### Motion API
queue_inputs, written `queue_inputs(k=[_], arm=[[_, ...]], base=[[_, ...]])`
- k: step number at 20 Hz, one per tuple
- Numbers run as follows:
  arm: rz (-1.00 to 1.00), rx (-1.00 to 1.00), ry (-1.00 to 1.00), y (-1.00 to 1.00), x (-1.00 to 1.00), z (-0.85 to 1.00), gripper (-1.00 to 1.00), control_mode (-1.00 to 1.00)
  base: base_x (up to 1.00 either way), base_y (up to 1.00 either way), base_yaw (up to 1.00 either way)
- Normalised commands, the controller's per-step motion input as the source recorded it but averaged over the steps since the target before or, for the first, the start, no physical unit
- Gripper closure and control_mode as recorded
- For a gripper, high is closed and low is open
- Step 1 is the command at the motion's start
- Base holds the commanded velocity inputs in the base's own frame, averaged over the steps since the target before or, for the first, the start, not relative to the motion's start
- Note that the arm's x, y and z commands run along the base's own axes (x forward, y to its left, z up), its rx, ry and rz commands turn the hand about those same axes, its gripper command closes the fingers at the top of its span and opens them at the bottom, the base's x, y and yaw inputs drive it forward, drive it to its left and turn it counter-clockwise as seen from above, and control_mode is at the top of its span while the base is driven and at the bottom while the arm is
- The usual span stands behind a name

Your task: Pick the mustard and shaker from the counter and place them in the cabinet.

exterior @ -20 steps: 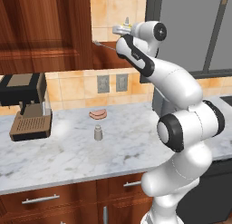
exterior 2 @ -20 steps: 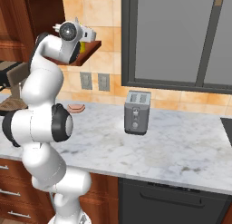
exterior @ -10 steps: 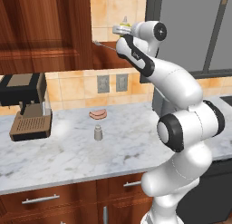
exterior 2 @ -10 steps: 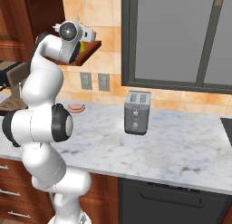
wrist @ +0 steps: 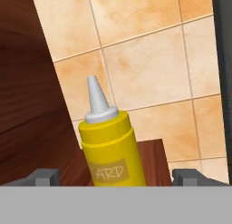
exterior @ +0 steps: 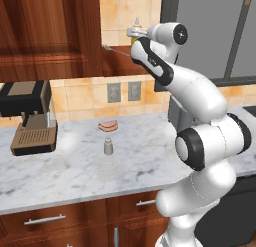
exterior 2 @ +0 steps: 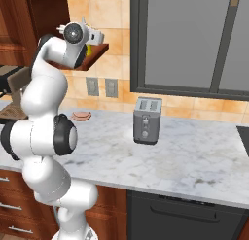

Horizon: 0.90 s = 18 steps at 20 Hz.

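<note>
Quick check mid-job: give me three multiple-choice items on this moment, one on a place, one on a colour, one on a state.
1. Where does the mustard stand?
A. cabinet shelf
B. counter
C. toaster

2. What colour is the shaker on the counter?
A. yellow
B. grey
C. pink

3. How is the pincer?
A. shut on the mustard
B. shut, empty
C. open

Key: 1 A, the bottle rests on the wooden shelf by the tiles; 2 B, a grey cylinder; 3 C, fingertips stand clear on both sides of the bottle.
</note>
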Motion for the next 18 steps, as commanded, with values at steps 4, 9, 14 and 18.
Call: queue_inputs(k=[4, 9, 14, 18], arm=[[0.00, 0.00, 0.00, -0.27, -0.42, 0.01, -1.00, -1.00], [0.00, 0.00, 0.00, -0.36, -0.66, -0.09, -1.00, -1.00], [0.00, -0.03, 0.00, -0.35, -0.85, -0.35, -1.00, -1.00], [0.05, -0.06, 0.00, -0.23, -1.00, -0.57, -1.00, -1.00]], base=[[0.00, 0.00, 0.00], [0.00, 0.00, 0.00], [0.00, 0.00, 0.00], [0.00, 0.00, 0.00]])
